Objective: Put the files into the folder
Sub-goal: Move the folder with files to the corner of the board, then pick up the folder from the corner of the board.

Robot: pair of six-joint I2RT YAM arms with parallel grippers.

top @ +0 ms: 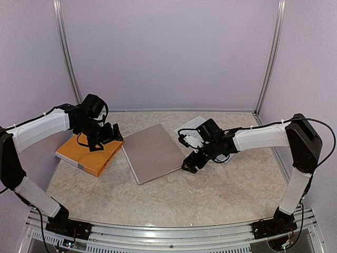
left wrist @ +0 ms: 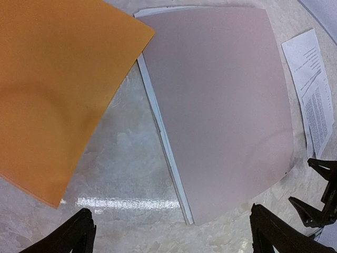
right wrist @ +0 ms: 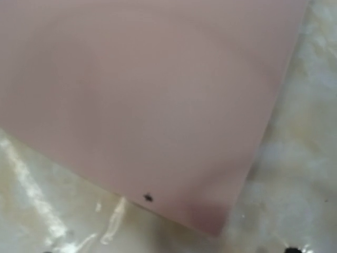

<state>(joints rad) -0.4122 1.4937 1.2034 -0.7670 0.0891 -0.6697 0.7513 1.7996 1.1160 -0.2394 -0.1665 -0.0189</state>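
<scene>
A closed pink folder (top: pixel 152 153) lies flat mid-table; it also shows in the left wrist view (left wrist: pixel 221 105), with a thin white edge (left wrist: pixel 164 134) along its left side. A printed white file sheet (top: pixel 190 124) lies to its right and also shows in the left wrist view (left wrist: pixel 311 95). My left gripper (top: pixel 109 135) hovers over the orange folder's right edge, open and empty, fingers (left wrist: pixel 79 236) wide apart. My right gripper (top: pixel 190 164) is low at the pink folder's near right corner (right wrist: pixel 216 226); from the left wrist its fingertips (left wrist: pixel 308 208) stand apart, holding nothing.
An orange folder (top: pixel 87 153) lies at the left, close to the pink folder's left edge, and shows in the left wrist view (left wrist: pixel 58 89). Marbled tabletop (top: pixel 174 200) spans the near half. Pale walls and metal posts enclose the back and sides.
</scene>
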